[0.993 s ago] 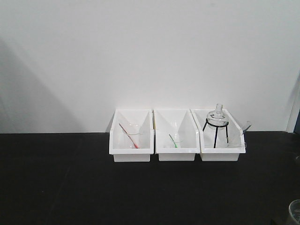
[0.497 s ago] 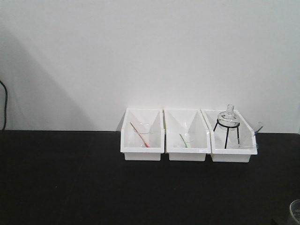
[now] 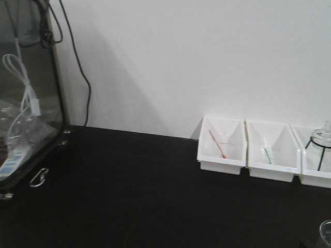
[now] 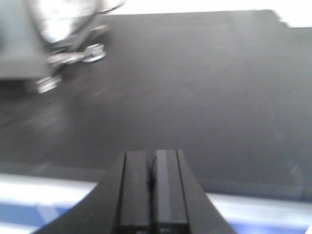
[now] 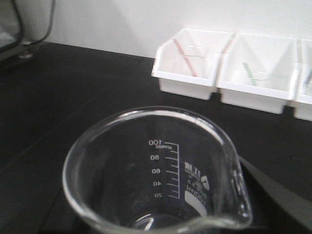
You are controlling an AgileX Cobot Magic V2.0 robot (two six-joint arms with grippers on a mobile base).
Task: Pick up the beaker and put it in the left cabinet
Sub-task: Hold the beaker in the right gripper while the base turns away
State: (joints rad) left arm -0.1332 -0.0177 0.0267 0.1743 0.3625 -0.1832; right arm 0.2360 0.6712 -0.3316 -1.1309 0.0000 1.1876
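One clear beaker (image 5: 156, 175) fills the right wrist view, upright, its white scale reading 20 to 100 and its pouring lip at 5 o'clock. The right gripper (image 5: 165, 217) is grasping it; two dark fingers show, against the glass at 8 and 4 o'clock. In the front view the beaker's rim sits at the 5 o'clock corner, above the black worktop (image 3: 129, 196). Three white bins (image 3: 271, 155) stand against the wall at 3 o'clock, holding a red rod (image 3: 216, 143), a green rod (image 3: 267, 155) and a flask (image 3: 323, 135). The left cabinet (image 3: 31, 129) stands at 9 o'clock, well apart from the beaker. The left gripper (image 4: 152, 187) is clenched on nothing, fingers pressed together.
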